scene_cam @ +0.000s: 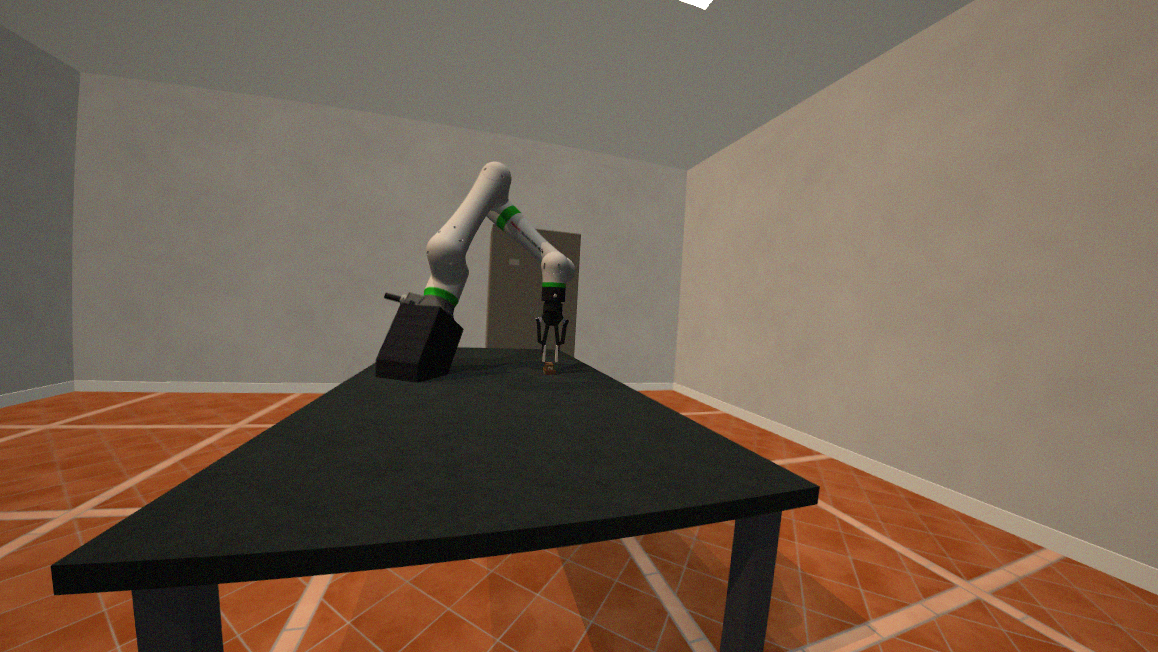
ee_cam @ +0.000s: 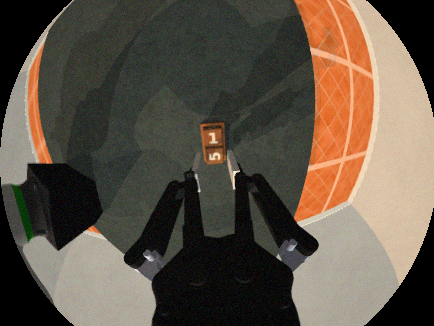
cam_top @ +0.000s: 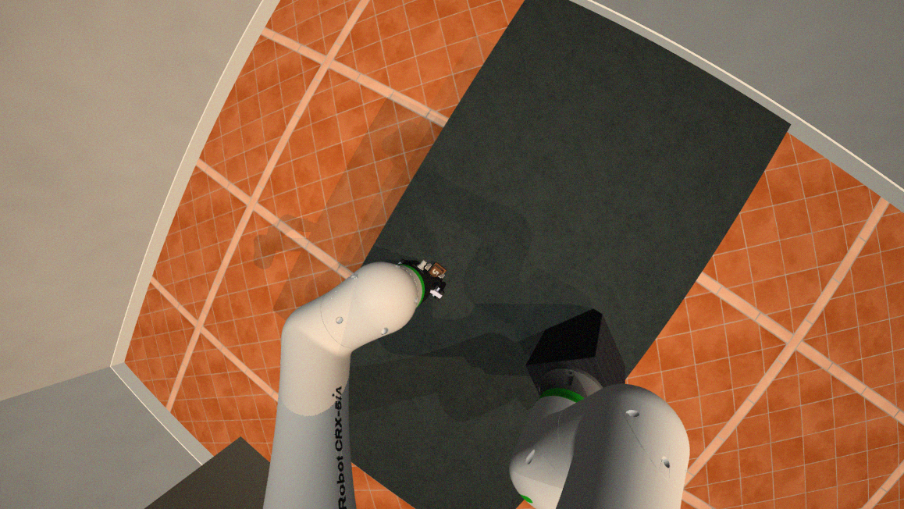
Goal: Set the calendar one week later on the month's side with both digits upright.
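The calendar [ee_cam: 213,143] [cam_top: 438,269] [scene_cam: 550,369] is a small brown tray with two cubes side by side, standing on the dark table [cam_top: 569,158] [scene_cam: 486,453] [ee_cam: 200,66] near its edge. In the wrist view the cubes show a 1 and a 5; the month's name is too small to read. My gripper [ee_cam: 214,158] [scene_cam: 551,354] points straight down just above the calendar. Its fingers are partly open, about the calendar's width apart, with nothing between them. In the overhead view the arm hides most of the gripper.
The robot's black base block [cam_top: 572,344] [scene_cam: 417,344] [ee_cam: 60,202] stands on the table beside the calendar, some way off. The table's edge and the tiled floor [cam_top: 284,158] [ee_cam: 333,79] lie close to the calendar on the other side.
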`<action>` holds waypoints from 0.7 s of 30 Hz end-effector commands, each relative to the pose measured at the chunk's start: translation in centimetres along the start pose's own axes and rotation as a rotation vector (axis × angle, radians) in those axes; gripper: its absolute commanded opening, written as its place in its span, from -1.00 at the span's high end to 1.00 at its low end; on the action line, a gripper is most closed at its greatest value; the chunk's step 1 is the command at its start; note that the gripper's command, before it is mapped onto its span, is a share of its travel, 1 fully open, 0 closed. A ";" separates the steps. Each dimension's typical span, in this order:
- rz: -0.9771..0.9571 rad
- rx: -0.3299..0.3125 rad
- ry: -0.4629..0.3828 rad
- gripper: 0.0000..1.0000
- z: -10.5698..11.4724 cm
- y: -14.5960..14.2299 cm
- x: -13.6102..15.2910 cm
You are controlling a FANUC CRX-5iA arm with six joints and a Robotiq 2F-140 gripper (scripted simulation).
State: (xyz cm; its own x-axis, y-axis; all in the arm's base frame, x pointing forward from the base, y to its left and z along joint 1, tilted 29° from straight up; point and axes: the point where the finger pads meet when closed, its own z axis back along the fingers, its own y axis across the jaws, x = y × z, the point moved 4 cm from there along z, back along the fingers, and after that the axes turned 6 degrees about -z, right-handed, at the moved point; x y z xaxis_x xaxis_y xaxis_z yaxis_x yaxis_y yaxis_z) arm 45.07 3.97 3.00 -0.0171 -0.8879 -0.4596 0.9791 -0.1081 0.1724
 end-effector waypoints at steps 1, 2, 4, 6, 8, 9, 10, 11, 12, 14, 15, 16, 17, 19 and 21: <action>0.000 0.000 0.000 0.44 0.0 0.0 0.0; 0.000 0.000 0.000 0.44 0.0 0.0 0.0; 0.000 0.000 0.000 0.44 0.0 0.0 0.0; 0.000 0.000 0.000 0.44 -0.2 0.0 0.0; 0.000 0.000 0.000 0.44 -0.3 0.0 0.0; 0.000 0.000 0.000 0.44 -0.5 0.0 0.0; 0.000 0.000 0.000 0.44 -0.6 0.0 0.0; 0.000 0.000 0.000 0.44 -0.7 0.0 0.0; 0.000 0.000 0.000 0.44 -0.9 0.0 0.0; 0.000 0.000 0.000 0.44 -0.9 0.0 0.0; 0.000 0.000 0.000 0.44 -1.1 0.0 0.0; 0.000 0.000 0.000 0.44 -1.2 0.0 0.0; 0.000 0.000 0.000 0.44 -1.4 0.0 0.0; 0.000 0.000 0.000 0.44 -1.8 0.0 0.0; 0.000 0.000 0.000 0.44 -2.1 0.0 0.0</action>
State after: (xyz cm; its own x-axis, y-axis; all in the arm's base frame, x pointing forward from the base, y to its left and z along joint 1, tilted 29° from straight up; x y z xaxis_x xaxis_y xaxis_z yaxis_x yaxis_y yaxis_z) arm 45.44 4.77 1.43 -0.0172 -0.8880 -0.4596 0.9791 -0.1082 0.1724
